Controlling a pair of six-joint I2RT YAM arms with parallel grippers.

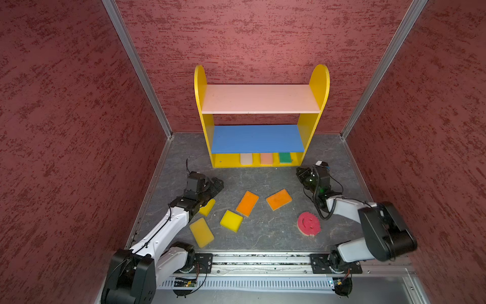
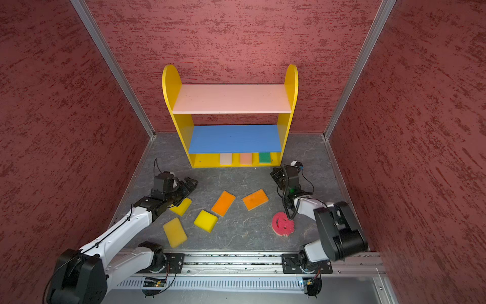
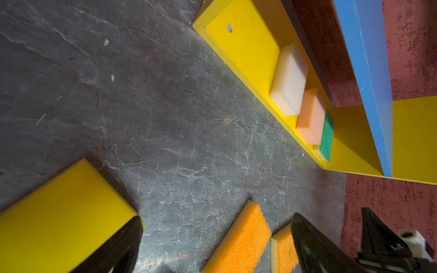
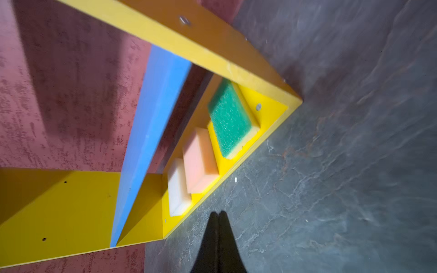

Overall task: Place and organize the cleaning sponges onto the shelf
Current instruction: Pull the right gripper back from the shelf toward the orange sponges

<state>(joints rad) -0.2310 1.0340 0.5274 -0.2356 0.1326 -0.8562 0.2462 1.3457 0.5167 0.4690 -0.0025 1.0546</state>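
Left gripper [image 1: 217, 183] has its fingers spread wide apart and holds nothing. It hangs low over the grey floor [image 1: 263, 237]. A yellow sponge [image 1: 208, 206] lies just under its wrist, partly hidden by the arm. In the left wrist view this sponge is close beside one finger [image 3: 118, 245], but I cannot tell if they touch.

A little further out lie the second yellow sponge [image 1: 231, 220] and the third yellow sponge [image 1: 201, 232], apart from each other. Toward the middle of the floor are the left orange sponge [image 1: 247, 203] and the right orange sponge [image 1: 278, 199], near each other but not touching. The round pink sponge [image 1: 309, 223], with a smiling face, lies alone on the right side, near the right arm.

Right gripper [image 1: 301, 172] has its fingers pressed together, with nothing between them, close to the front right corner of the shelf [image 1: 203, 118]. On the yellow bottom board [image 1: 226, 162] three sponges lie in a row, toward the right: the cream sponge [image 1: 246, 158], the peach sponge [image 1: 266, 158] and the green sponge [image 1: 285, 157]. Above them are the blue middle board [image 1: 257, 138] and the pink top board [image 1: 260, 98].
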